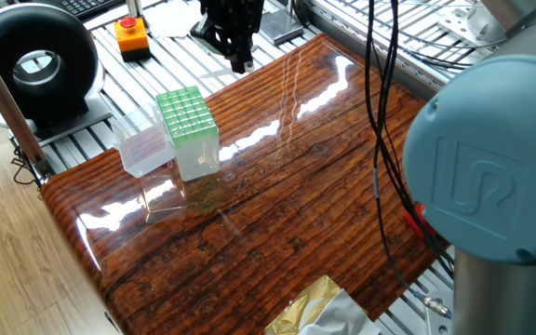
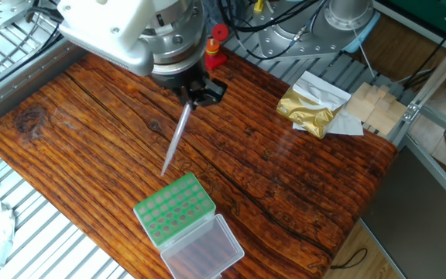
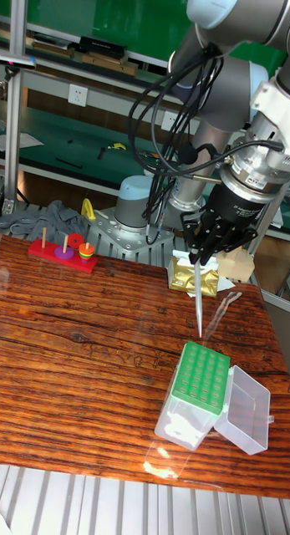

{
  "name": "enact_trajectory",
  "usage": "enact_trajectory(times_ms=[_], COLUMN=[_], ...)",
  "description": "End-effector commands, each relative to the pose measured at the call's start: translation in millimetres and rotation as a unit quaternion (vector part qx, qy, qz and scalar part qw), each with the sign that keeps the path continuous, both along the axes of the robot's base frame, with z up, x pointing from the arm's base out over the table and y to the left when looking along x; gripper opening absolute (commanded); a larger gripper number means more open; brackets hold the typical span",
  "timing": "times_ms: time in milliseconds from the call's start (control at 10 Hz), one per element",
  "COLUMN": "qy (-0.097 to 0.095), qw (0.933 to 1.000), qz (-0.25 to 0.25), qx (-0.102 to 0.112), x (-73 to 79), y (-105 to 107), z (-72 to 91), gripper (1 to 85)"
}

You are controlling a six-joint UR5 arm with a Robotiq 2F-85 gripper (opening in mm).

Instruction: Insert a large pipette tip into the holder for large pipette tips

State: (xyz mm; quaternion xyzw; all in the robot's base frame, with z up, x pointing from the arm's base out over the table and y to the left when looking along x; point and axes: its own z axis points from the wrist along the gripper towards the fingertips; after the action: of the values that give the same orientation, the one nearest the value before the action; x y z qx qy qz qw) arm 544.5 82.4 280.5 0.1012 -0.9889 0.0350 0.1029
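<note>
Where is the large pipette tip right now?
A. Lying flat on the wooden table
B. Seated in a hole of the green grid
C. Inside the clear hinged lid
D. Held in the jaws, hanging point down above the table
D: the gripper is shut on the large pipette tip, which hangs point down, clear of the holder for large pipette tips.

In one fixed view the gripper [image 1: 237, 58] runs off the top edge, and the tip it holds cannot be made out against the dark fingers. In the other fixed view the jaws show below the arm's body, holding the top of the tip [image 2: 176, 142]. In the tall view the tip's [image 3: 199, 311] point is perhaps just clear of the holder [image 3: 200, 375], too fine to tell.
</note>
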Motion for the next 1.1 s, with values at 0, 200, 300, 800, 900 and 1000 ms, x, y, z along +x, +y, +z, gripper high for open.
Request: enact_trajectory(times_ms=[0, 200, 300, 800, 900, 1000], qy=[-0.026, -0.055, -0.065, -0.059, -0.070, -0.078], qw=[0.9995, 0.9982, 0.9975, 0.9972, 0.9964, 0.9956], qz=[0.013, 0.020, 0.019, 0.008, 0.004, -0.010], qx=[0.010, 0.017, 0.018, 0.045, 0.047, 0.051], x=[13.8, 28.8, 34.0, 30.4, 36.0, 39.7], y=[3.7, 7.1, 7.9, 22.2, 23.8, 26.6], z=[-1.7, -3.7, -4.1, -4.3, -4.7, -4.9], gripper=[1.0, 1.0, 1.0, 1.0, 1.0, 1.0])
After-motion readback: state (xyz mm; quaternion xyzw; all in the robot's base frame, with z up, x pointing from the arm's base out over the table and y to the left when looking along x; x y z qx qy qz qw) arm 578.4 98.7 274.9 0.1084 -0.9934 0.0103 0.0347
